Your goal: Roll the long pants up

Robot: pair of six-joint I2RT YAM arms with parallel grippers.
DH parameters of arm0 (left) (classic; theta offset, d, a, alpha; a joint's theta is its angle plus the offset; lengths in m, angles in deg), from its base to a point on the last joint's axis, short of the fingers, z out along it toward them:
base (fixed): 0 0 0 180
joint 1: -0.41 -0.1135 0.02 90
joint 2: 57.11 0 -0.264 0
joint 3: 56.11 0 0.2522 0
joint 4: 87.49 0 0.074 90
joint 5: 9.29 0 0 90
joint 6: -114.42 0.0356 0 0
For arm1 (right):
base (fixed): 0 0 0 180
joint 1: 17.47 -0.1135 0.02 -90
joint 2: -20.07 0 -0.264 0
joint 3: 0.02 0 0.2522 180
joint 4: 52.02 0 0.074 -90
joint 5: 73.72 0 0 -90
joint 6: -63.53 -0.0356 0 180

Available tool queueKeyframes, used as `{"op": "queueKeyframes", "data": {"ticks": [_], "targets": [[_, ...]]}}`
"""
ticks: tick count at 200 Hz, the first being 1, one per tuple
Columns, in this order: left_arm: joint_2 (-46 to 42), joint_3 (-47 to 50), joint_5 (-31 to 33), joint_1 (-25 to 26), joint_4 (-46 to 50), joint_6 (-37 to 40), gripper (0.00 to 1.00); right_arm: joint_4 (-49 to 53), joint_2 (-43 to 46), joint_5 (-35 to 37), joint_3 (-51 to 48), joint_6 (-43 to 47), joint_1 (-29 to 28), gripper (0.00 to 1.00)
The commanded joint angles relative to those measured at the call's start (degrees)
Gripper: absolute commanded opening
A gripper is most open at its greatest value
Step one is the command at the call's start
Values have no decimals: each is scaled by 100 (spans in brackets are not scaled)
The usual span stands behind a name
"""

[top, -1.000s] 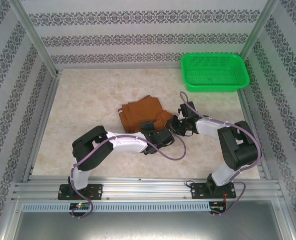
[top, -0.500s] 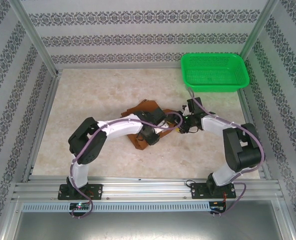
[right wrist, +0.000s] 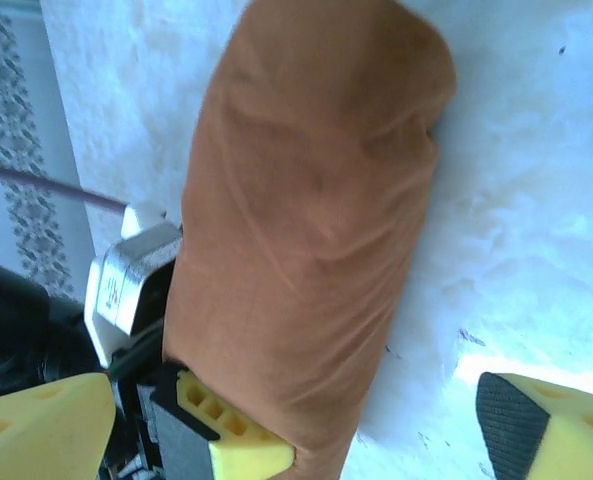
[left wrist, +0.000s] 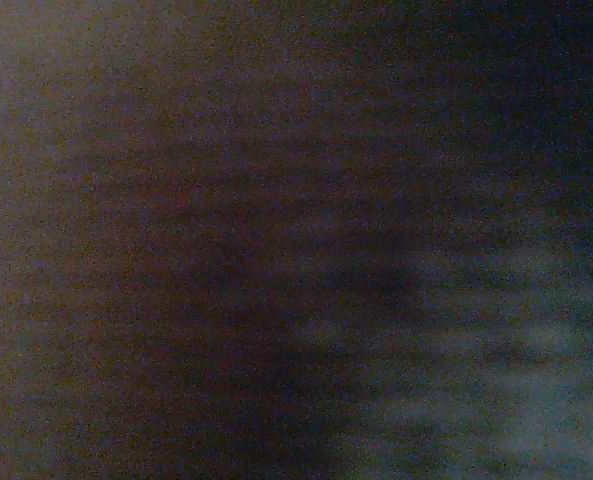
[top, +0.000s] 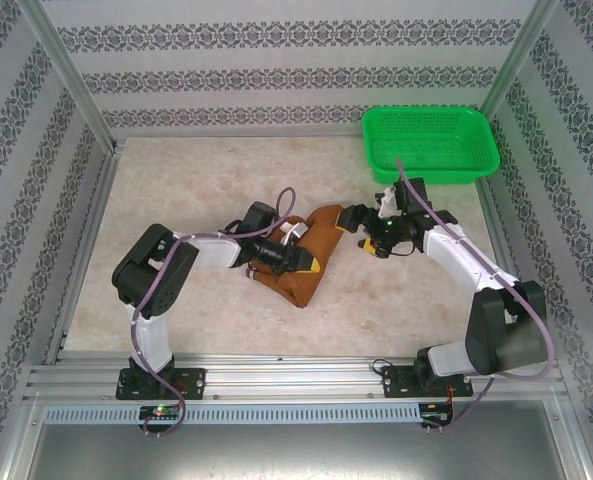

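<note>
The long pants [top: 294,283] are seen as a thick rust-brown roll lying slantwise near the middle of the table [top: 176,190], one end pointed at the far right corner, the other at the near edge. A second ago they were laid as a flat folded stack a little farther back; that stack is now drawn up into the bundle. The left gripper [top: 309,262] is held low from the left edge and is at the roll's left side, where a second ago it was reached in from the near edge. Whether its jaws are clamped on the cloth cannot be told, as its wrist view is dark and blurred. The right gripper [top: 354,218] is placed just beside the roll's far right end, clear of the cloth, with its yellow fingers spread wide apart; a second ago they were closed at the stack's edge. A green basket [top: 431,180] is kept in the far right corner
</note>
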Motion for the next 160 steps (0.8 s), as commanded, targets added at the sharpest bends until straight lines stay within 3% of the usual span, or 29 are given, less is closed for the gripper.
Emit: {"op": "queueKeyframes", "data": {"ticks": [1, 25, 63, 129, 160], "targets": [[380, 701, -542, 31, -3018, -2134, 0, 292, -254, 40, 145, 367, -157, 98], [996, 1430, -69, 83, -5157, -3130, 0, -74, -777, -71, 192, 308, -224, 98], [2017, 1691, -126, 219, -6479, -3445, 0, -139, -1729, -9, 707, 457, -618, 98], [2044, 1757, -325, 283, -6013, -2896, 0, -346, -3134, 139, 1719, 511, -1101, 98], [1859, 1817, -524, 257, -5736, -2622, 0, -321, -3944, 165, 1981, 514, -1138, 90]]}}
